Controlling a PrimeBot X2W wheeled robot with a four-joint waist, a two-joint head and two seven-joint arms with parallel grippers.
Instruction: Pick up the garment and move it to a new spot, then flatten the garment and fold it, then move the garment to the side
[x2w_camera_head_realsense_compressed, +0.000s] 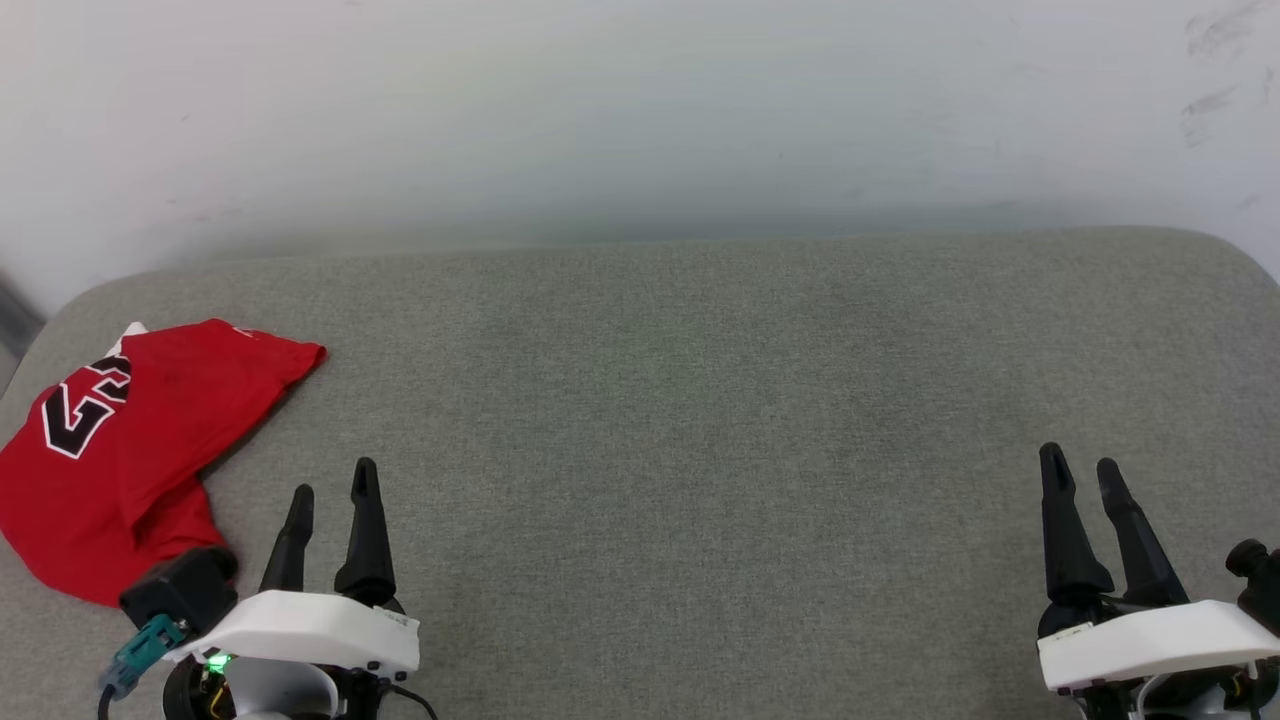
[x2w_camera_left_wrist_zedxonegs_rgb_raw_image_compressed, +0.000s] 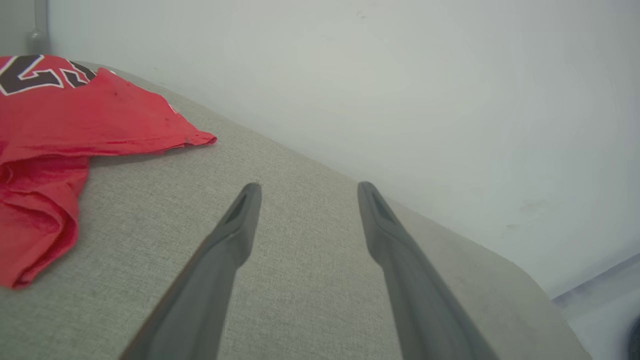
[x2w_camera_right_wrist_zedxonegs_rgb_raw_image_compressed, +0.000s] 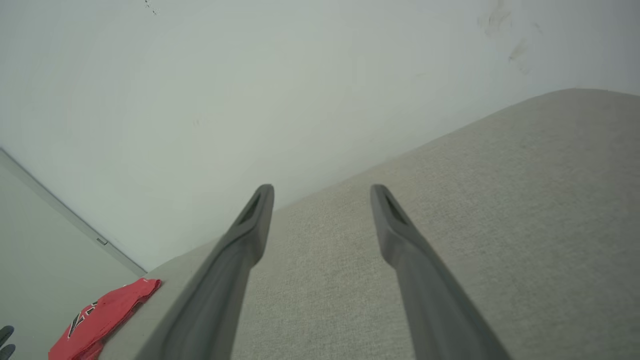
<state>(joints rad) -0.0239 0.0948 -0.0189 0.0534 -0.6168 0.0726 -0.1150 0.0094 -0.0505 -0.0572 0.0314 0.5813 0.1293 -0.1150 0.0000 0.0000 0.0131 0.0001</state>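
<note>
Wall (x2w_camera_head_realsense_compressed: 640, 100): pale and plain, rising behind the far edge of the surface, with a few faint scuff marks at the upper right in the head view.
Surface (x2w_camera_head_realsense_compressed: 700, 400): grey-green woven fabric with rounded far corners, spreading across the whole width in front of the robot.
Garment (x2w_camera_head_realsense_compressed: 130, 440): red, loosely bunched and doubled over on itself, lying at the far left end of the surface. Black white-outlined figures face up on its left part, a scrap of white peeks out at its far edge, and one red corner points right. Its near edge runs in behind the black wrist housing (x2w_camera_head_realsense_compressed: 185, 590) of the left arm.
Left gripper (x2w_camera_head_realsense_compressed: 333, 478): at the lower left, just right of the garment and not touching it, fingers spread apart with bare fabric between them.
Right gripper (x2w_camera_head_realsense_compressed: 1080, 458): at the lower right, well apart from the garment, fingers parted over bare fabric, nothing between them.
Green light (x2w_camera_head_realsense_compressed: 215, 662): lit on the left wrist's white shell.
</note>
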